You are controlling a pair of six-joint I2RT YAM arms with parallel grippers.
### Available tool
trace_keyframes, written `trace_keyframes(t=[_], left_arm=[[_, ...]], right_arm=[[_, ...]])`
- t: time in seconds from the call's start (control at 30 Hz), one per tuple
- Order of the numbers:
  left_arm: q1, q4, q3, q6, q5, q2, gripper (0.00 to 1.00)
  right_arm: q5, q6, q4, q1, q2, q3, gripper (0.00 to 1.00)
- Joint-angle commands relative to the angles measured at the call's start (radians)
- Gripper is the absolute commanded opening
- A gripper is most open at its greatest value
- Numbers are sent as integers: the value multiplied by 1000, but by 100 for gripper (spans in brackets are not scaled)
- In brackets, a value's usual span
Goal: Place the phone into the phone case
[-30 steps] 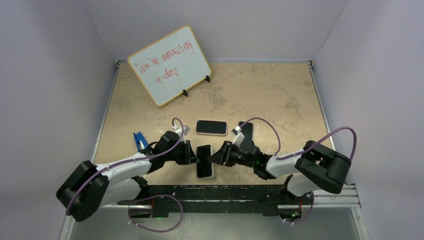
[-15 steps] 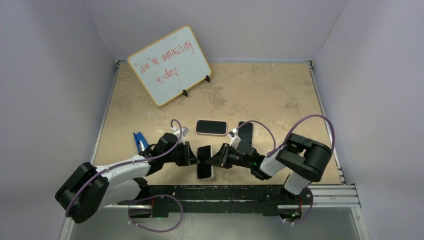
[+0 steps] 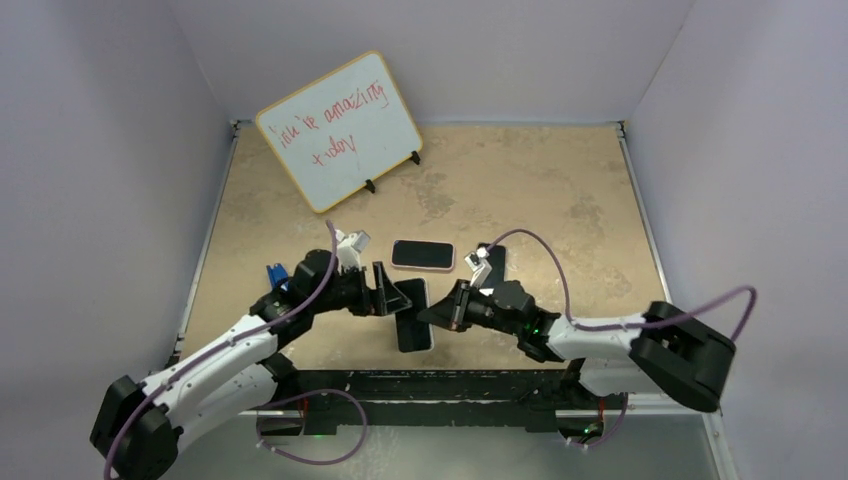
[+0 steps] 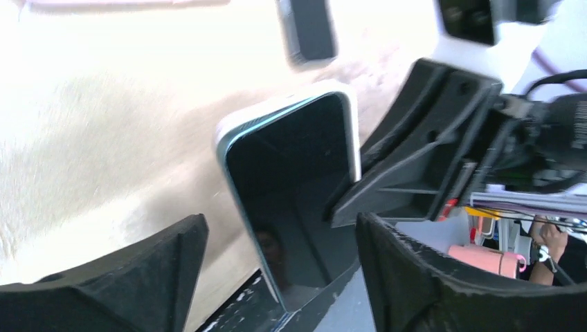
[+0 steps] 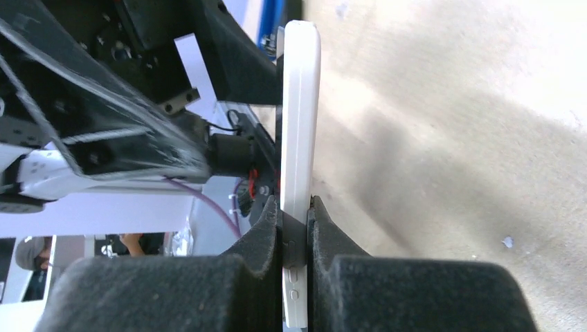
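Two grippers at lower centre: right gripper [image 5: 295,214] clamped on side of white-edged phone [image 3: 413,318]; left gripper [image 4: 280,228] spread wide, empty, straddling it. Pink-rimmed handset [image 3: 422,255] just behind; whiteboard [image 3: 338,130] upper left; blue clip [image 3: 275,272] left.

Top view high, looking down at table [image 3: 560,190]. Wrist views close, facing each other, sharing phone [image 4: 291,180].

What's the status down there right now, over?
Left gripper open, jaws either side of the phone. Right gripper shut on the phone's edge. Second phone lies farther back on the table, clear of both.
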Motion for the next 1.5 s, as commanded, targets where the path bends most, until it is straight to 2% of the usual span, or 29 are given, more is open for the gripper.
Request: trace_keyframes(t=[0.0, 0.1, 0.27, 0.43, 0.7, 0.93, 1.1, 1.23, 1.47], left_arm=[[16, -66, 146, 39, 45, -105, 86], [17, -86, 211, 58, 74, -139, 90], [18, -99, 297, 98, 148, -172, 91], [18, -92, 334, 110, 187, -200, 91], [19, -75, 336, 98, 213, -209, 90], [18, -220, 453, 135, 131, -226, 91], [19, -308, 492, 125, 38, -253, 90], [18, -240, 464, 94, 84, -261, 90], [18, -15, 352, -10, 191, -261, 89]], right_arm=[[6, -106, -86, 3, -189, 49, 0], [-32, -121, -74, 2, -287, 48, 0], [-131, -105, 8, 2, -381, 52, 0], [-220, -42, 156, 1, -383, 60, 0], [-308, -12, 248, 3, -335, 106, 0], [-212, -102, -17, 2, -446, 125, 0], [-164, -139, -85, 2, -515, 131, 0], [-217, -137, -43, 2, -500, 148, 0], [-291, -79, 117, 4, -460, 134, 0]])
